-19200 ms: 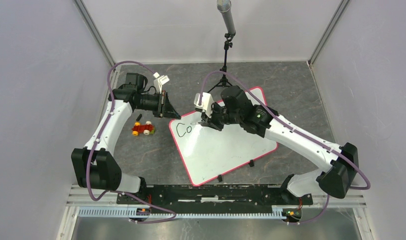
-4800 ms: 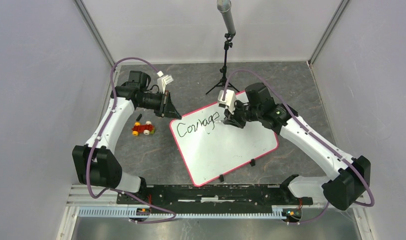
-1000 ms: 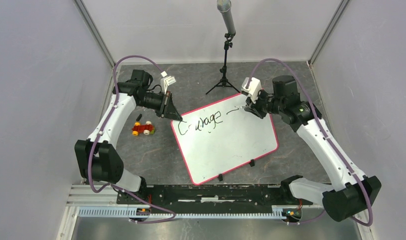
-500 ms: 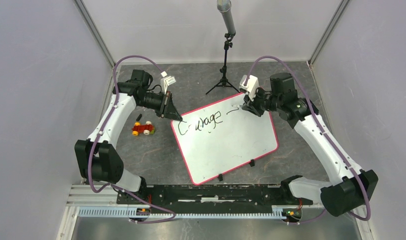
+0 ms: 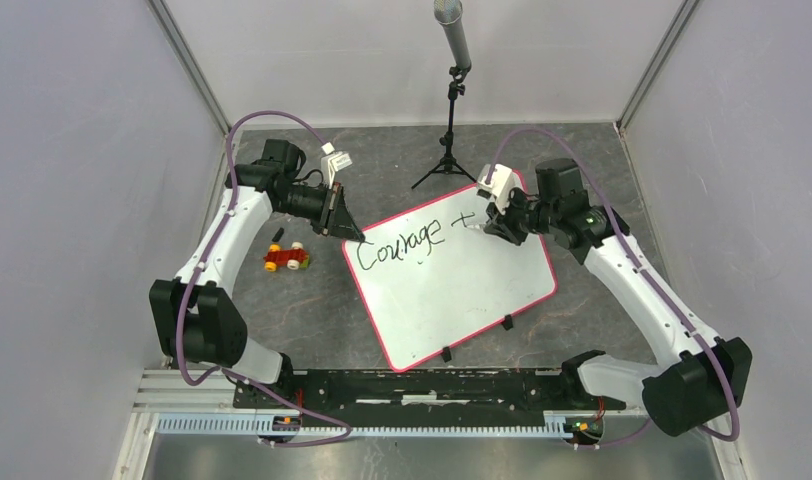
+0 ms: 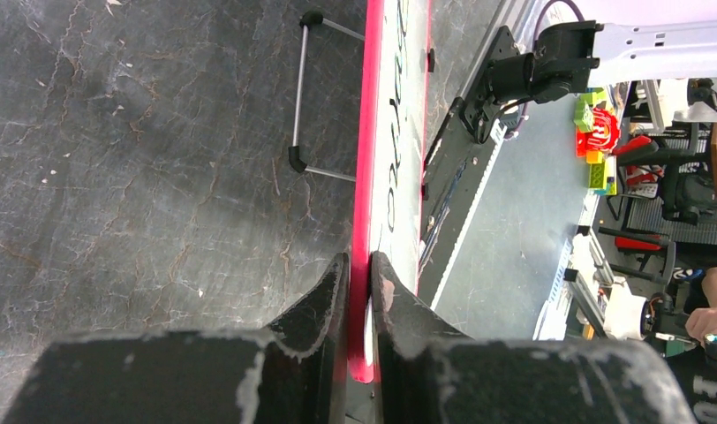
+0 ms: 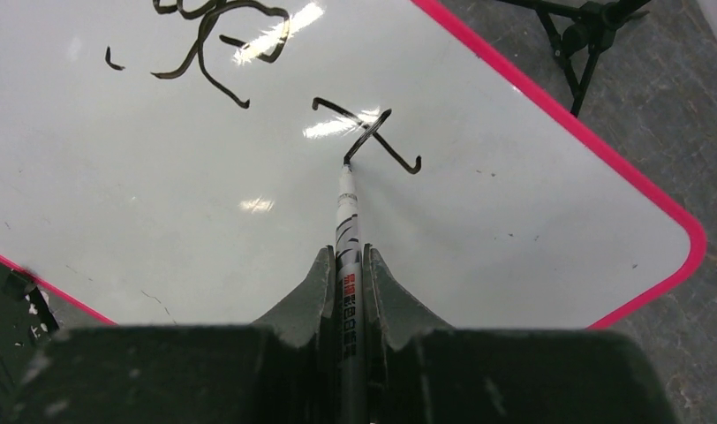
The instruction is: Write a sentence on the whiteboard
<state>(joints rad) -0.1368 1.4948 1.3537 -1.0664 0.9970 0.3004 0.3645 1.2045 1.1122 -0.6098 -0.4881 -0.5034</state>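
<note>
From my console I see the whiteboard [image 5: 452, 290] propped up on a stand above the grey worktop [image 5: 302, 330] between the 2 arms. It is turned askew, with 1 corner pointing toward the arm bases.

The left pincer [image 6: 359, 269] is closed down to a narrow slit on the board's pink rim at the far-left corner. In the left wrist view the rim runs straight between the 2 black fingers [image 6: 324, 296], which press it from either side.

The right pincer [image 7: 347, 261] is clamped tight on a marker [image 7: 346, 221]. The marker sticks out ahead of the fingertips and slopes down to the board. Its tip touches the white surface at the lower end of a small crossed stroke [image 7: 368, 132] near the far-right corner, just inside the rim.

The sentence [image 5: 400, 245] is black script along the far side of the board. It reads "Courage", and the crossed stroke sits just to the right of that word. The rest of the board below the writing is bare white.

2 small black clips [image 5: 503, 323] sit at the board's near edge.

A red toy car [image 5: 286, 259] with yellow wheels stands on the worktop to the left of the board, apart from it. A small black piece [image 5: 277, 235] lies just beyond the car.

A microphone on a tripod [image 5: 448, 150] stands behind the board.
</note>
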